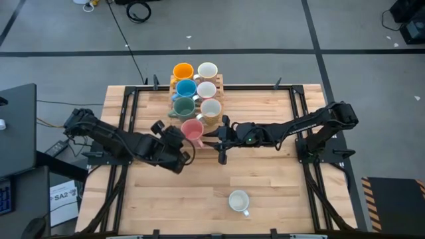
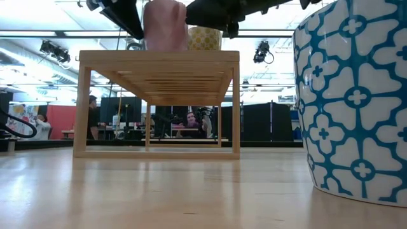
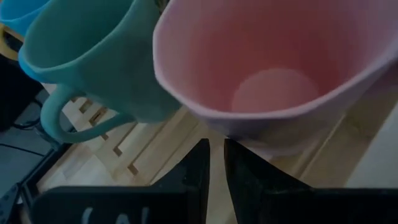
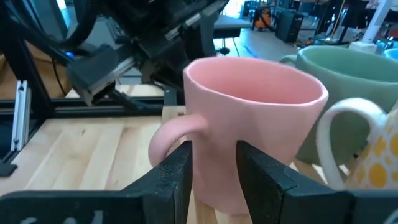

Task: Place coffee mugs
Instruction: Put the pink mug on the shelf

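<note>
Pink mug [image 1: 192, 129] on rack [image 1: 216, 82]: both grippers closing in, left [image 1: 178, 141] fingers nearly together, right [image 1: 216, 138] slightly spread; advising slow, level approach.

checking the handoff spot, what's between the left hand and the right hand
The pink mug sits between the left hand and the right hand, at the near end of the rack's mug rows. The high view shows it.

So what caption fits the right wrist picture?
Right gripper open at the pink mug, green mug beside.
</note>
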You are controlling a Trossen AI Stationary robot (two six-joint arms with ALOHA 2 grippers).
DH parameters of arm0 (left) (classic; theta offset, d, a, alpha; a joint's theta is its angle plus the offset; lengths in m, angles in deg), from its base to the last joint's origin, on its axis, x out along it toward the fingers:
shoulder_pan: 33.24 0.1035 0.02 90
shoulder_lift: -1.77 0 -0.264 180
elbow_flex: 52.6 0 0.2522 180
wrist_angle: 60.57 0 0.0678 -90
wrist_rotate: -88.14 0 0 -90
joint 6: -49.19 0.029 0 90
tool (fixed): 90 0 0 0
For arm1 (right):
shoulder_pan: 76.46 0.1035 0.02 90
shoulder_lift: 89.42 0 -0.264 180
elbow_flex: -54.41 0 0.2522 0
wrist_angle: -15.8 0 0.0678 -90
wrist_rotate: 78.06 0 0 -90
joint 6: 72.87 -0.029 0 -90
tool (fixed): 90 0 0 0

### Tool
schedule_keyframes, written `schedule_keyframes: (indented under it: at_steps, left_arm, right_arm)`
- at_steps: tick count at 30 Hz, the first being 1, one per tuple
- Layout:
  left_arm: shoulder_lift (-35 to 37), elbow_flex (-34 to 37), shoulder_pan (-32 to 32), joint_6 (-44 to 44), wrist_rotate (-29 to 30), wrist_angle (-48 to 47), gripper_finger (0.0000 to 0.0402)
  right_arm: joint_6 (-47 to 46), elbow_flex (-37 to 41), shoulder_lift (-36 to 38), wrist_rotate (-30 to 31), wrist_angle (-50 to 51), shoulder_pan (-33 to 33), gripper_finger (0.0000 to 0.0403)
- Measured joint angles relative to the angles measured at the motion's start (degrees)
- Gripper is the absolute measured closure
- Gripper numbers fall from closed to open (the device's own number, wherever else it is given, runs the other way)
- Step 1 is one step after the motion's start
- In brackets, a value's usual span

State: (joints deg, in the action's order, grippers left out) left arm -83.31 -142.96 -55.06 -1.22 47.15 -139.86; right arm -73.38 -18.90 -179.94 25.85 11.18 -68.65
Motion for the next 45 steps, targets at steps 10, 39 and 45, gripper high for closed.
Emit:
schedule_keyframes:
  at_steps: [10, 39, 45]
  left_arm:
    - [0.0, 0.0, 2.5, 1.9, 0.4, 0.4, 0.0347]
    - [1.5, 0.0, -5.8, 1.5, -19.2, 9.7, 0.0347]
    - [1.5, 0.0, -6.2, 3.5, -22.6, 15.7, 0.0346]
  right_arm:
    - [0.0, 0.0, 0.0, -2.8, -0.1, 0.0, 0.0273]
    - [-1.2, 0.0, 0.1, -4.7, 6.0, 0.0, 0.0273]
    - [0.8, 0.0, 0.5, -4.7, 8.2, 0.0, 0.0273]
